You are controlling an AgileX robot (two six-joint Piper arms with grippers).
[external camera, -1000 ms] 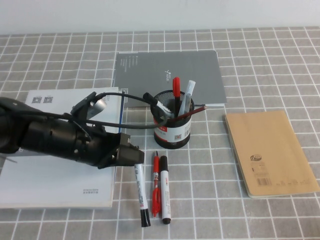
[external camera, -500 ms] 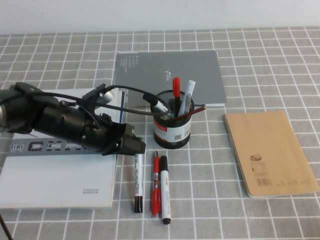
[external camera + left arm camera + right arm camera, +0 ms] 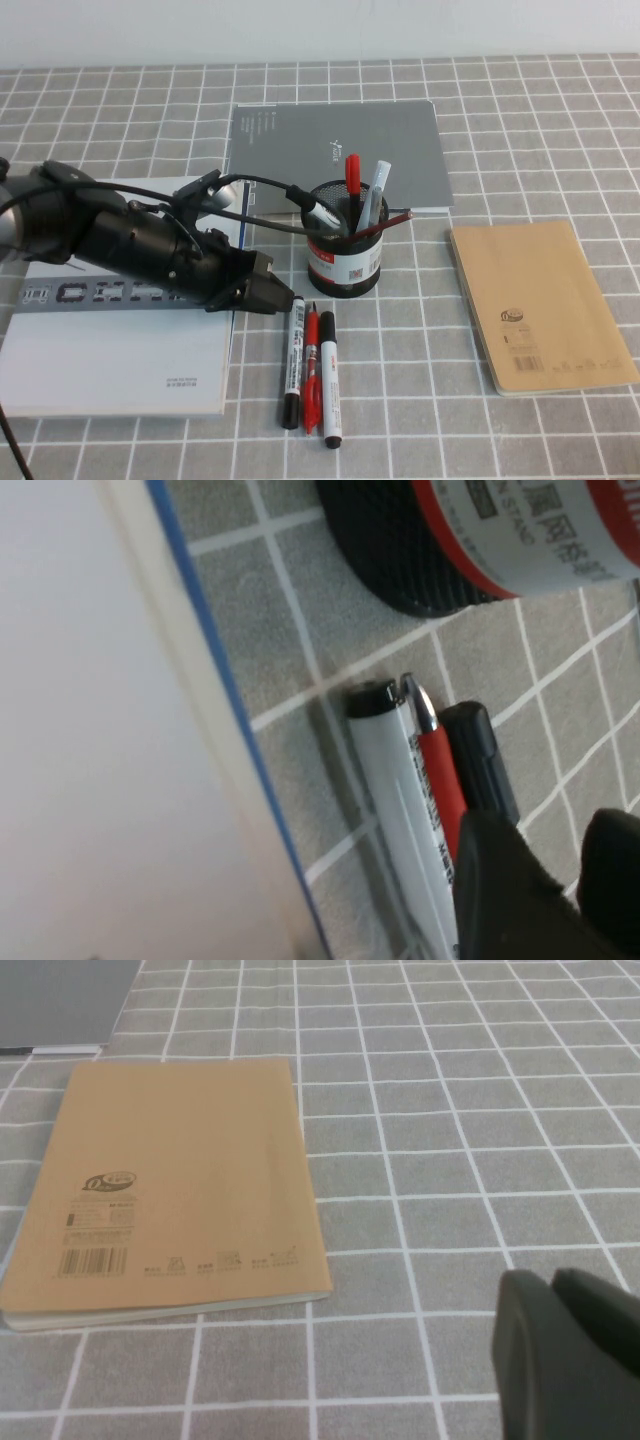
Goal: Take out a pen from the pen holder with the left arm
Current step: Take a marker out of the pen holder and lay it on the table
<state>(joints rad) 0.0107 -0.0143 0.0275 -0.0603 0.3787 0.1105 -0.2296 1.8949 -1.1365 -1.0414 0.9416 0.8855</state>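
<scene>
Left claw (image 3: 283,299) low over bench (image 3: 430,400), fingers slightly apart, nothing between them, at top end of white pen (image 3: 291,360). White pen flat on bench, touching red pen (image 3: 311,372); black marker (image 3: 329,385) alongside. Pen holder (image 3: 345,262) upright nearby. Right claw (image 3: 553,1285) together, near tan notebook (image 3: 170,1190).

Surface (image 3: 425,350) btw holder (image 3: 345,258) & tan notebook (image 3: 540,305) lay open. Three pens (image 3: 310,370) & left gripper (image 3: 278,298) blocked holder's front; white book (image 3: 120,360) closed the left, grey book (image 3: 335,145) behind.
</scene>
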